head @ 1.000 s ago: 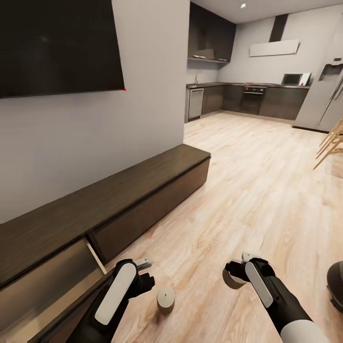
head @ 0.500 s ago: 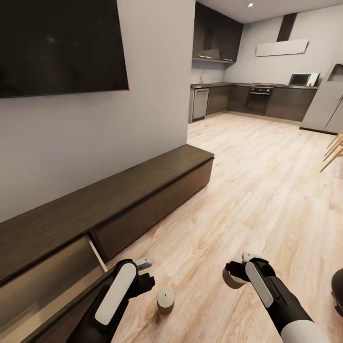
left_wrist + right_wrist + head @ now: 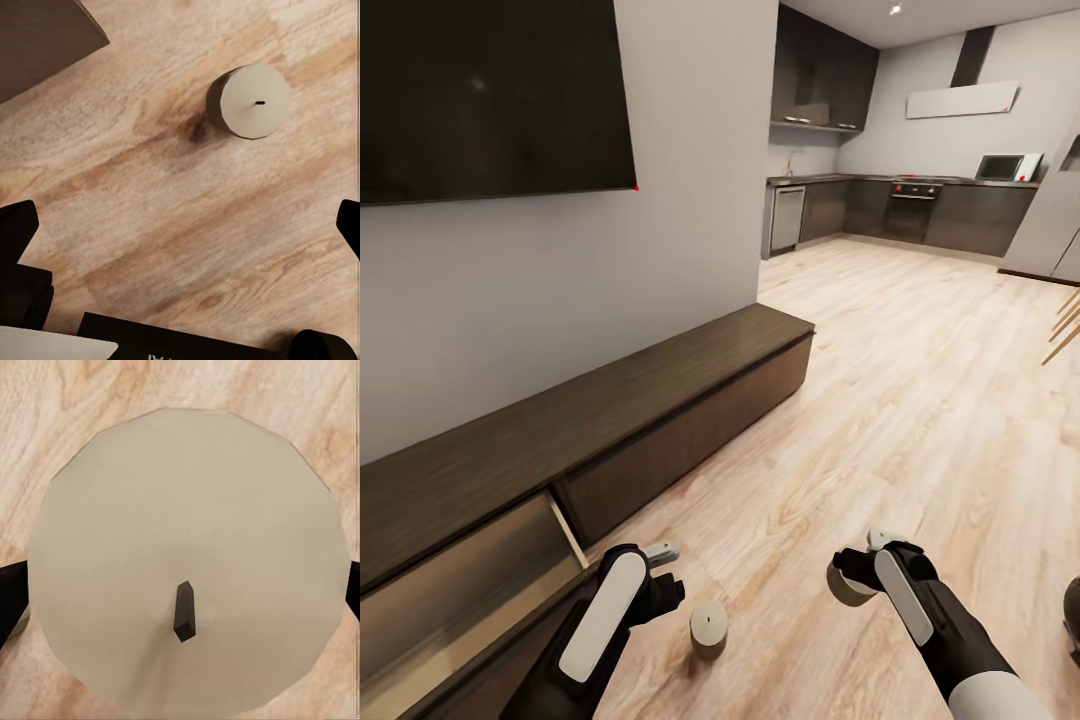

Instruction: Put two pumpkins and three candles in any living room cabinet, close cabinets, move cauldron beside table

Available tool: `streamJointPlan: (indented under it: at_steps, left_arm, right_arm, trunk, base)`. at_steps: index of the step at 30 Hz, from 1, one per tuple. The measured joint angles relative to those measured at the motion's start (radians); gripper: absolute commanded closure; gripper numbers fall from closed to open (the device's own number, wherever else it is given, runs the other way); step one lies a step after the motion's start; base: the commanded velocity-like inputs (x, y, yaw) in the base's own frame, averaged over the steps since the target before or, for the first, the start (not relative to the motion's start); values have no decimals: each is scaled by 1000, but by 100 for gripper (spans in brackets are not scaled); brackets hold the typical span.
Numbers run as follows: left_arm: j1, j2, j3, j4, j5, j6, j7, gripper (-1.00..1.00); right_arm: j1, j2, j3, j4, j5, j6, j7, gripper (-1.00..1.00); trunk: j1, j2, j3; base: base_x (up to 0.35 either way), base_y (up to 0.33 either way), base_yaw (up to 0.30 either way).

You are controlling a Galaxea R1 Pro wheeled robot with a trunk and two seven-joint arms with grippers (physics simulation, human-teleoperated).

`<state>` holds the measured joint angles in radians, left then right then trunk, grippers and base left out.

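While the robot stands on the wooden floor (image 3: 880,400) beside the cabinet (image 3: 610,420), the right end effector (image 3: 850,578) is closed around a candle (image 3: 187,562), whose top and wick fill the right wrist view between the two dark fingers. The left end effector (image 3: 660,568) hangs with its fingers apart and holds nothing. A second candle (image 3: 708,628) stands upright on the floor just beside it. One cabinet drawer (image 3: 460,580) is open at the lower left. The cauldron (image 3: 1072,610) shows partly at the right edge.
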<state>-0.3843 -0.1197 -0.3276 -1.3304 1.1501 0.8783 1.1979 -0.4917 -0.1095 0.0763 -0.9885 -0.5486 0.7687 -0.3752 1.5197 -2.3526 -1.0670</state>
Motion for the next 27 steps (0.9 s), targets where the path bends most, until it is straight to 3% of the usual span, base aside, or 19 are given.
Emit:
streamJointPlan:
  at_steps: [27]
  left_arm:
    - [0, -1, -1, 0, -15, -15, -1, -100]
  right_arm:
    - [0, 6, 1, -2, -1, 0, 2, 100]
  trunk:
    - [0, 0, 0]
  base:
    - [63, -91, 0]
